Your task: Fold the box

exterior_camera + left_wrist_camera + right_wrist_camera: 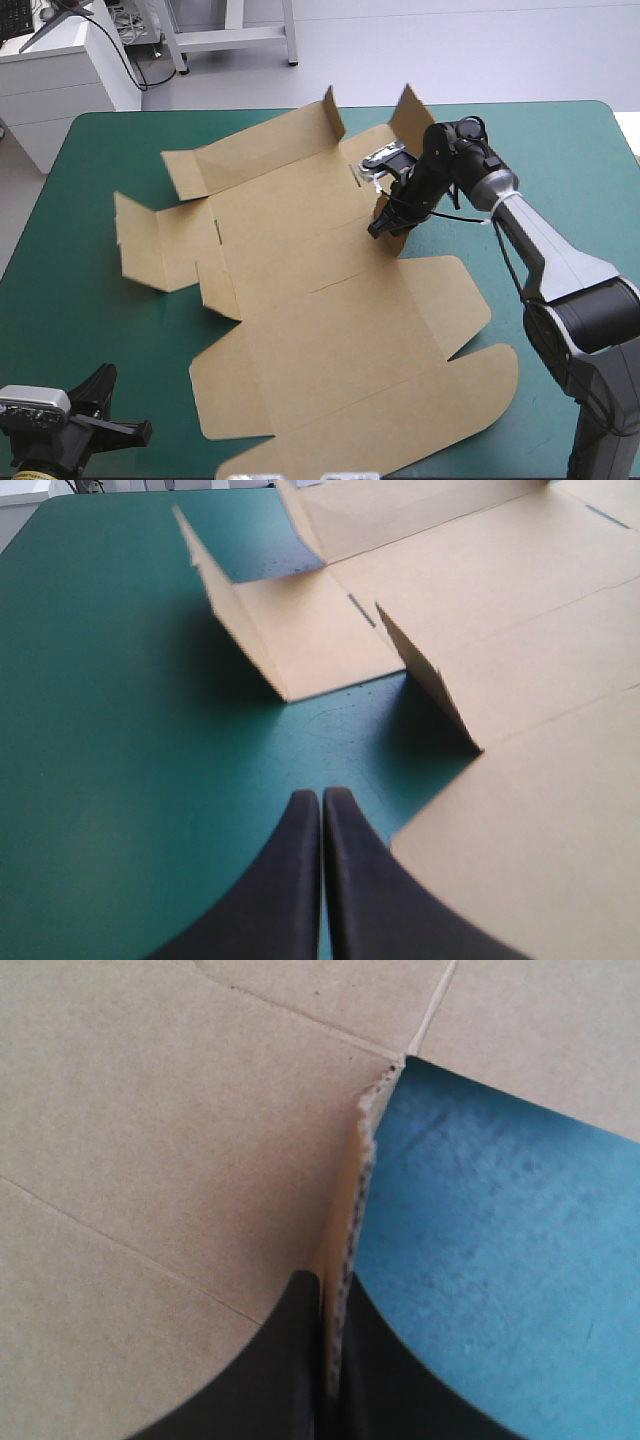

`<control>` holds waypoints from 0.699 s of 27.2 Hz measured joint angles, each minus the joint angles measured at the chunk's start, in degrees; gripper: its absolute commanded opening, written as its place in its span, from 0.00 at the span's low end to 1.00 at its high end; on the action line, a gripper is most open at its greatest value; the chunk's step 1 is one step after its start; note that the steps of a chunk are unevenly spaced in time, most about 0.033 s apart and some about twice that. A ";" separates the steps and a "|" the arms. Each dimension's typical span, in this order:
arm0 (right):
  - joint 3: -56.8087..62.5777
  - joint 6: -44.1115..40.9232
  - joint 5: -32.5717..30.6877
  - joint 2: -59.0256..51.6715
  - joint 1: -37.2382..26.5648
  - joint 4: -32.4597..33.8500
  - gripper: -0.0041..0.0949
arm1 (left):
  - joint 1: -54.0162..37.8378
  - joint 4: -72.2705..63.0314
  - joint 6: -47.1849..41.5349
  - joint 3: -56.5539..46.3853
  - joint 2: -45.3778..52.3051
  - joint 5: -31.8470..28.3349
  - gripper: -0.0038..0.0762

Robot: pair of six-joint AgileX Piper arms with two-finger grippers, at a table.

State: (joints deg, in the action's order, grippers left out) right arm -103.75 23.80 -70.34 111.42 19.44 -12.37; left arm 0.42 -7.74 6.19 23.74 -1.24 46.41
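Pale grey floor [450, 50] beyond the teal-green table [70, 300] — white cabinet [55, 85] at its far-left corner.

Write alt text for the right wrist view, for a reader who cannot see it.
The right gripper is shut on the brown box, pinching a raised edge of board that is seen end-on. Flat, creased board lies on one side of that edge, and the bare teal-green cover on the other.

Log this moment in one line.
box: mostly flat, side flaps raised | right gripper: shut on box flap | left gripper: shut, empty, beside box
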 measured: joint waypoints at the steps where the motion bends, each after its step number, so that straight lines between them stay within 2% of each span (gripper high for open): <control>1: -1.56 4.08 -0.15 1.00 1.50 0.04 0.02 | 0.00 0.00 0.00 0.00 0.00 0.00 0.04; 6: -4.16 19.03 -0.37 3.20 3.73 0.55 0.02 | 0.00 0.00 0.00 0.00 0.00 -0.06 0.04; 14: -8.50 31.80 0.13 5.08 3.92 2.20 0.02 | 0.00 -0.06 0.00 0.00 0.00 -0.06 0.04; 19: -11.50 40.25 0.98 8.27 3.99 0.38 0.02 | 0.00 -0.88 0.00 0.00 0.00 -0.06 0.04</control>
State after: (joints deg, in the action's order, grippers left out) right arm -115.25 64.04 -69.37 119.69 23.43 -11.99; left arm 0.42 -8.62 6.19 23.74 -1.24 46.35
